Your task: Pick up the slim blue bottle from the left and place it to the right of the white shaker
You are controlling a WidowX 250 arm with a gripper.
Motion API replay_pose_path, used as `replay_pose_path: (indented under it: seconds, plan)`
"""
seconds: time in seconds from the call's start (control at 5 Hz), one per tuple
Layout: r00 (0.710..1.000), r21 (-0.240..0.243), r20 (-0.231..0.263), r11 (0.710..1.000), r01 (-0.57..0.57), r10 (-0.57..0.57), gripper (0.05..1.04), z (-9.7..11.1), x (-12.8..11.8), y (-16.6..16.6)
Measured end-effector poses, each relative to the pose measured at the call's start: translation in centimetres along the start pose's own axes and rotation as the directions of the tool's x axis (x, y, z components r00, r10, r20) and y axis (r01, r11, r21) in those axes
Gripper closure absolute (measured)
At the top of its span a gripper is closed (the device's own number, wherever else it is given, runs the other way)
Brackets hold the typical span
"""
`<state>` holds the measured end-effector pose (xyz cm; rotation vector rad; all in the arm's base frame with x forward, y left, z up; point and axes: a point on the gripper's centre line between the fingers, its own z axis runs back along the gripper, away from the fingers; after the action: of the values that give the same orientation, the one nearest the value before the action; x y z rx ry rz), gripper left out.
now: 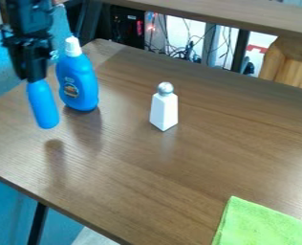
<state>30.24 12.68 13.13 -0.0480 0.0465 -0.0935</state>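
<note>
Holding at the upper left, in the closed-up jaws of the black gripper [35, 74], the top end of a smooth blue object [44, 105]. Dangles it just above the wooden table [115, 167], judging by the dark reflection below its lower end. Tilts it slightly, lower end toward the right. Grips only near the top, so could lose it to a slip or twist, especially with such a smooth surface or after a bump at the low end. Could also jam it against the tabletop if lowered at this tilt.

Just to the right, note a blue bottle [79, 86] with a white cap, upright on the table. Looks very near the held object; cannot tell the true gap in depth. Could topple from a brush by object or gripper in any sideways swing.

Farther right, near the middle, find a white shaker [164, 111] with a round silvery top, also upright. Likely safe at this spacing, but could tip from a light knock, given a narrow base and slim build.

At the lower right, see a green cloth [262, 225], lying flat. Could ruck up or snag under anything dragged across.
</note>
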Motion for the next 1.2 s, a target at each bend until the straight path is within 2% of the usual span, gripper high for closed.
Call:
replay_pose_path:
  seconds: [0.2, 0.4, 0.6, 0.8, 1.0, 1.2]
  plan:
    - [0.992, -0.073, 0.072, 0.991, 0.11, -0.105, 0.74, 0.8, 2.7, -4.8]
    - [0.974, -0.101, 0.118, 0.973, 0.208, -0.196, 0.74, 1.4, 4.6, -9.4]
    - [0.942, -0.103, 0.158, 0.944, 0.315, -0.297, 0.74, 2.7, 6.6, -13.5]
    - [0.912, -0.073, 0.117, 0.912, 0.403, -0.394, 0.74, 1.5, 8.5, -17.6]
    - [0.889, -0.03, 0.079, 0.89, 0.455, -0.452, 0.74, 1.0, 9.4, -20.4]
    - [0.89, -0.005, 0.023, 0.89, 0.456, -0.456, 0.74, -0.2, 10.0, -21.0]
